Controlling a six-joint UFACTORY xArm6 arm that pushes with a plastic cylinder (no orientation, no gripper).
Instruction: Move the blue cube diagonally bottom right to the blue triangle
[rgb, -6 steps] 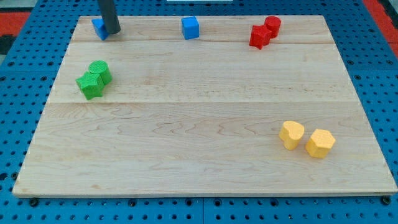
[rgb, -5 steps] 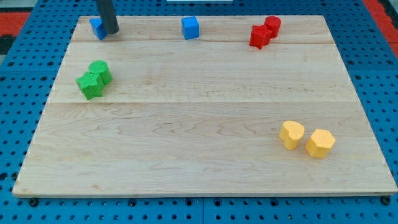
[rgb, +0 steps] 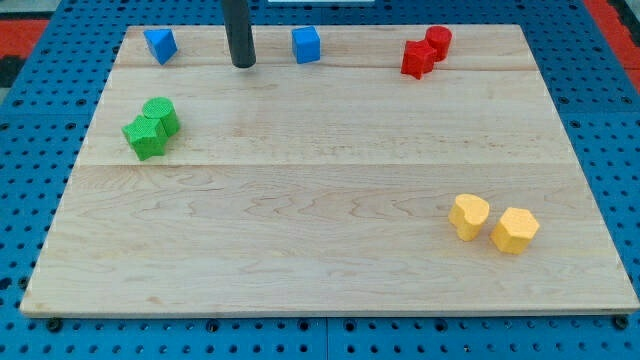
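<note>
Since the earlier frames my tip (rgb: 243, 65) has left the blue triangle (rgb: 160, 44) and now stands further toward the view's right, in the gap between that triangle and the blue cube (rgb: 306, 44). The tool is a plain dark rod with nothing to spread or press together; it pinches nothing and touches no block. The rod comes down from the view's top edge and its end rests on the worktop (rgb: 320, 260) near the top edge of the board.

The blue cube lies to the view's right of my tip and slightly higher in the view, near but clearly apart from it. The blue triangle lies to the view's left of my tip, a little further off than the cube, close to the worktop's top left corner. Both blue blocks sit at about the same height in the view, and only the triangle has shifted, slightly to the view's left, from where it was in the earliest frame.

Further to the view's right along the top edge, two red blocks (rgb: 425, 52) touch each other. Below the blue triangle, toward the view's left side, two green blocks (rgb: 151, 128) are pressed together. Well apart from everything else, near the bottom right, two yellow blocks (rgb: 493, 223) lie side by side, just touching or nearly so.
</note>
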